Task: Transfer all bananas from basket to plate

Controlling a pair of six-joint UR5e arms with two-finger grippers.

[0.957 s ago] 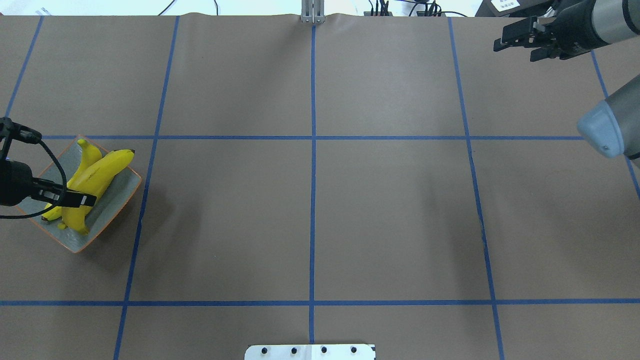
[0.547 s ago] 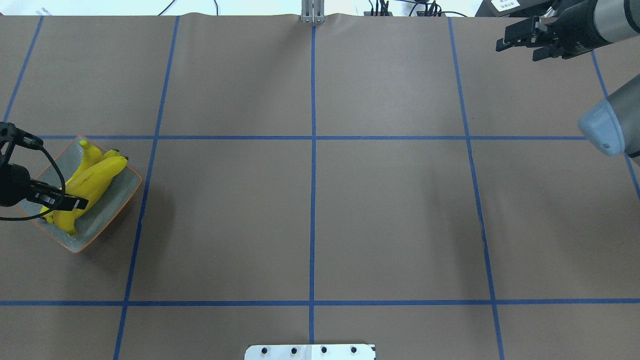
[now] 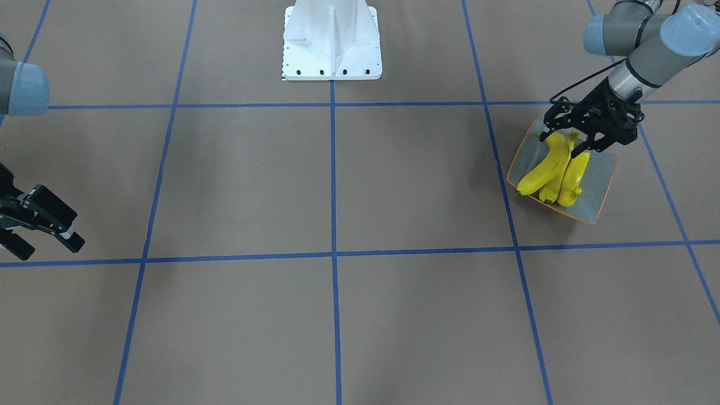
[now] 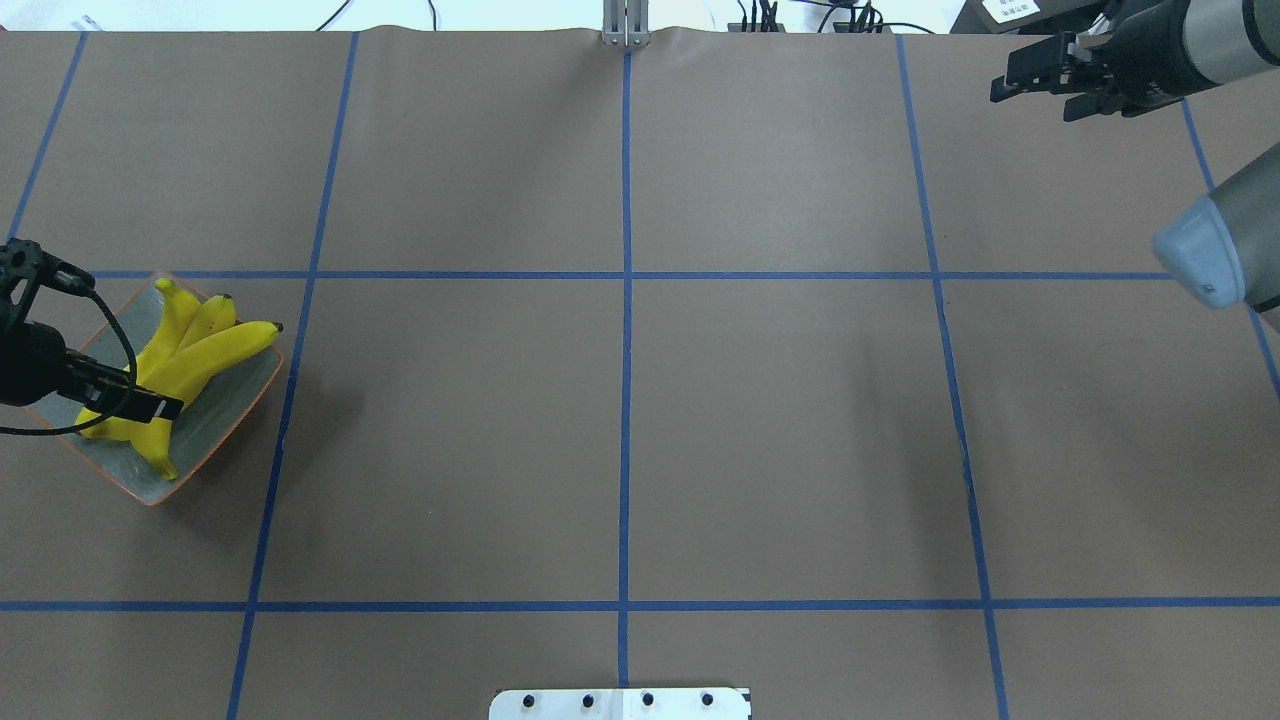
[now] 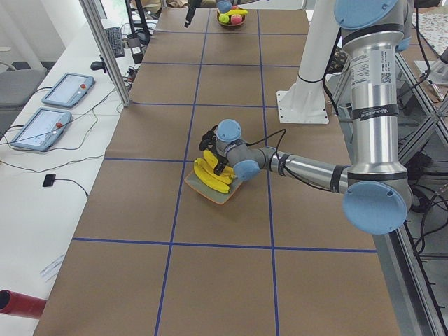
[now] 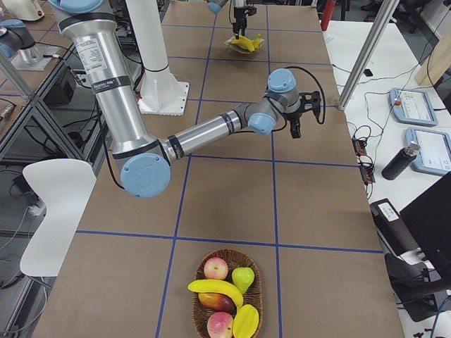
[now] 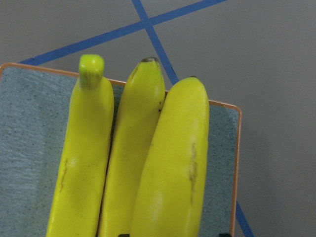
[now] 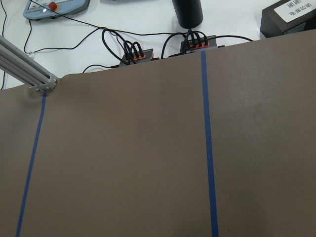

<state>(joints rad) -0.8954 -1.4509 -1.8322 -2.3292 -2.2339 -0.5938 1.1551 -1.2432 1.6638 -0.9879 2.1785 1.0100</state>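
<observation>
Three yellow bananas (image 4: 200, 350) lie side by side on the square grey-blue plate (image 4: 232, 398) at the table's left edge. My left gripper (image 4: 140, 400) sits low over their stem ends, having released the rightmost banana (image 7: 173, 163), whose dark tip reaches past the orange rim. In the front-facing view the left gripper (image 3: 579, 138) straddles that stem. The wicker basket (image 6: 195, 313) at the far right end holds another banana (image 6: 215, 288) among other fruit. My right gripper (image 4: 1030, 88) hovers open at the far right corner with nothing in it.
Apples and a pear (image 6: 243, 278) share the basket. The white robot base (image 3: 332, 39) stands at the table's middle edge. Cable connectors (image 8: 133, 52) and a dark bottle (image 8: 187, 12) lie beyond the far edge. Blue tape lines grid the brown table.
My left gripper has lowered the held banana onto the plate beside the other two, and its tip has swung to the right. The right gripper has stayed in place.
</observation>
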